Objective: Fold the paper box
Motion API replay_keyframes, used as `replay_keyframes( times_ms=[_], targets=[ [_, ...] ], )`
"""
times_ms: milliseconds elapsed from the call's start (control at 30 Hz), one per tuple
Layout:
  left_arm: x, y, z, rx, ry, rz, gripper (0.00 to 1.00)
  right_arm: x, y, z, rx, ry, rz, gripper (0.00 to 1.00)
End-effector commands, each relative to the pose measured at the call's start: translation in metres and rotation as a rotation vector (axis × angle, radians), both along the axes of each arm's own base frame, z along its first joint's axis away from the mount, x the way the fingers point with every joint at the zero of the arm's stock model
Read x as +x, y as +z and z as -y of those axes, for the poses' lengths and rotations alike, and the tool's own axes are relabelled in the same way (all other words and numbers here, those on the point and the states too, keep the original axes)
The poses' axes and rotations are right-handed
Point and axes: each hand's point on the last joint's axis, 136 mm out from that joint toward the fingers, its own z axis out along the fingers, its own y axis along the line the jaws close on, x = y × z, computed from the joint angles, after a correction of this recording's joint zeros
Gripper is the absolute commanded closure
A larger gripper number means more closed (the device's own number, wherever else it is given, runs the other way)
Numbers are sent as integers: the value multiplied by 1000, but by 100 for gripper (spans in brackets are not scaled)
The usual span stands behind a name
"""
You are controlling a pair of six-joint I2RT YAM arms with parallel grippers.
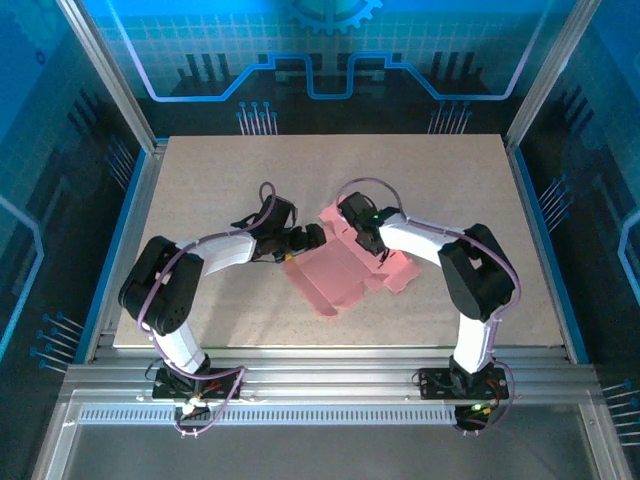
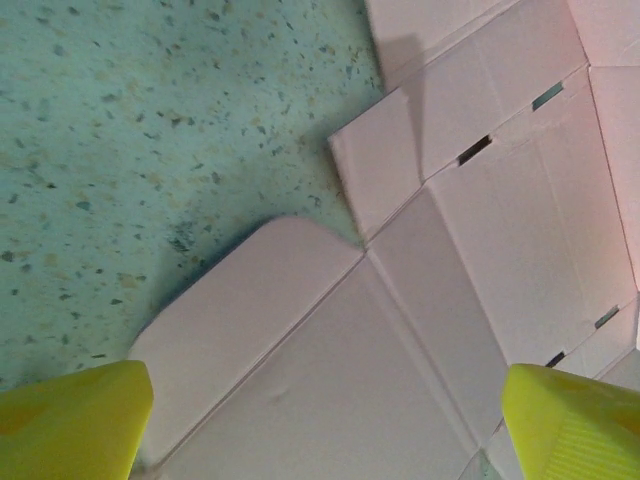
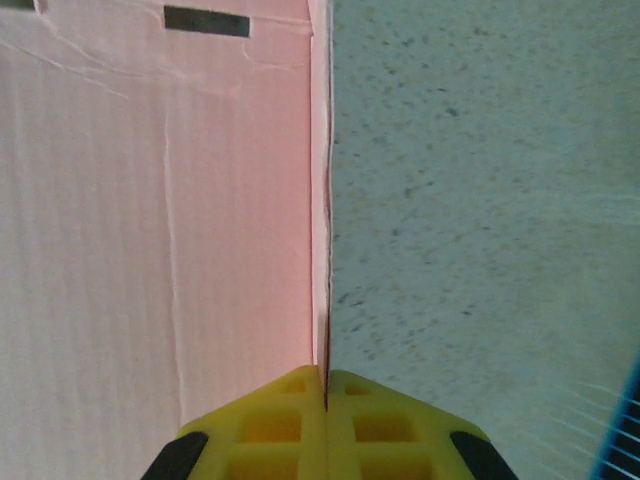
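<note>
Right gripper (image 3: 326, 388) pinches a raised edge of the paper box (image 1: 335, 272), bottom centre; left gripper (image 2: 325, 415) gapes wide over its lower-left flap, so pin that crease down before folding the wall further

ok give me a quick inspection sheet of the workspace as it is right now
surface: pale speckled table, bare around the work
job's things: pink paper box, a flat creased cutout with slots and tabs, not yet folded up
clutter: nothing seen
pincers: left pincer open over the cutout; right pincer shut on one edge of it
cables: purple, looping along both arms, clear of the cutout
surroundings: metal frame and blue patterned walls
</note>
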Motion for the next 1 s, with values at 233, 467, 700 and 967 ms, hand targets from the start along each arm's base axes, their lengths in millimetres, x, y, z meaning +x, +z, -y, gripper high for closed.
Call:
replay_keyframes(
  times_ms=[233, 467, 700, 967],
  targets=[
    [-1, 13, -14, 19, -1, 58, 7, 8, 22, 0, 11, 39, 77, 100],
    [29, 46, -24, 52, -56, 247, 3, -4, 45, -26, 459, 150, -14, 100],
    [54, 84, -35, -253, -156, 310, 1, -16, 74, -28, 744, 232, -107, 100],
    [50, 100, -29, -183, -362, 477, 12, -19, 82, -26, 860, 257, -197, 100]
  ],
)
